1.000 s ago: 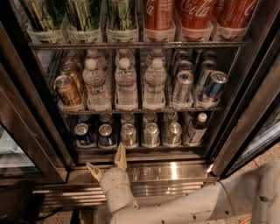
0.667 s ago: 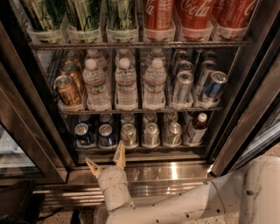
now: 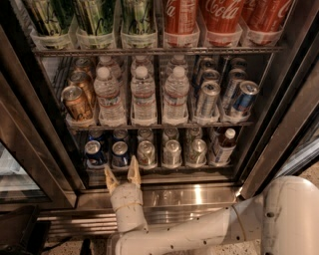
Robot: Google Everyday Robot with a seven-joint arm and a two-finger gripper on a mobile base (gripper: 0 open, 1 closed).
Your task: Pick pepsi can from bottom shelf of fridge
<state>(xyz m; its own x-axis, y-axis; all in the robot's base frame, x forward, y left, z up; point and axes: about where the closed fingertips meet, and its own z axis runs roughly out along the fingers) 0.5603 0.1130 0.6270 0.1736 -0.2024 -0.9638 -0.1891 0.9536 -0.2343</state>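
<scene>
The single camera view looks into the open fridge (image 3: 199,195), over its stainless-steel sill and into a dark interior of wire racks. On the bottom shelf (image 3: 179,169), clear lane trays hold short cans in rows running front to back. The pepsi can (image 3: 119,153) stands upright at the front of the second lane from the picture's left, its silver top and tab facing the camera. A second dark-blue can (image 3: 93,152) sits just beside it in the leftmost lane, and more blue cans stand behind both. To the right along the same shelf stand three pale silver-grey cans (image 3: 172,152), then a small dark bottle (image 3: 223,146) with a white cap. The gripper (image 3: 120,169) is low in front of the shelf, on a white arm (image 3: 199,234) that reaches in from the lower right. Its two tan fingers (image 3: 133,172) point up toward the shelf edge, spread wide with nothing between them. One tip lies below the gap between the two blue cans. The other is at the shelf's front edge, between the pepsi can and the nearest silver can. Whether either tip touches the rack cannot be told. On the rack above stand gold cans (image 3: 76,102), water bottles (image 3: 143,94) and taller slim blue-and-silver cans (image 3: 207,99). The top rack holds green cans (image 3: 94,20) and red Coca-Cola cans (image 3: 219,15).
</scene>
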